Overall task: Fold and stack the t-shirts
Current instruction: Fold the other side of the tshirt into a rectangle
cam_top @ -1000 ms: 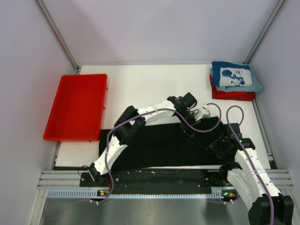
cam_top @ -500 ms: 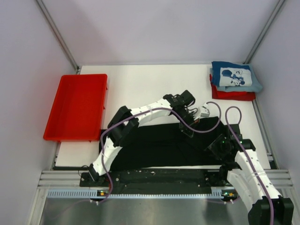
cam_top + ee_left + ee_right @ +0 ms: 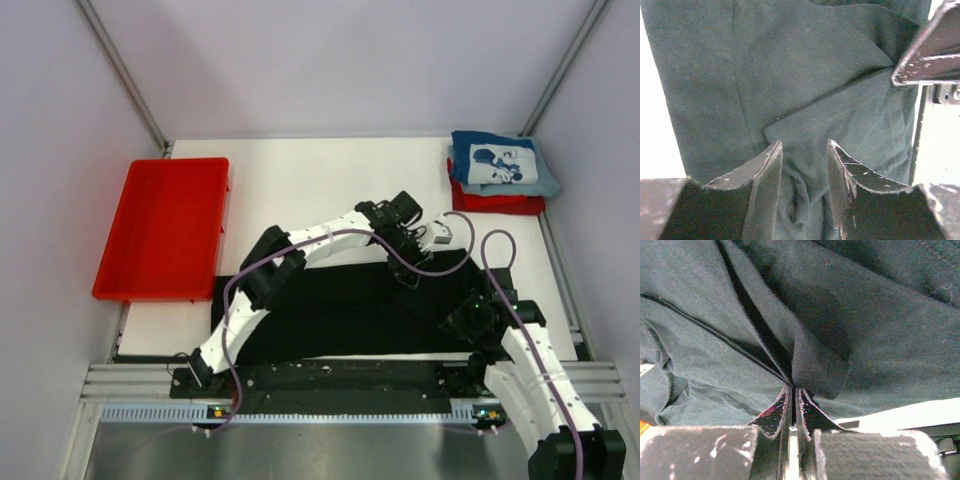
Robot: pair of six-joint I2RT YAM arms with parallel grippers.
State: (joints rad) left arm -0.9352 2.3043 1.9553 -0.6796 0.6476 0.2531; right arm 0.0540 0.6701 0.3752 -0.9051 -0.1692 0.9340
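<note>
Black shirt lies spread across near half of table. Right gripper pinched tight on a raised fold of it. Left gripper fingers apart, straddling a wrinkle. Blue shirt folded atop red shirt, far right corner.

table white | black t-shirt | red t-shirt | red tray

Red t-shirt mostly beneath blue t-shirt
</note>
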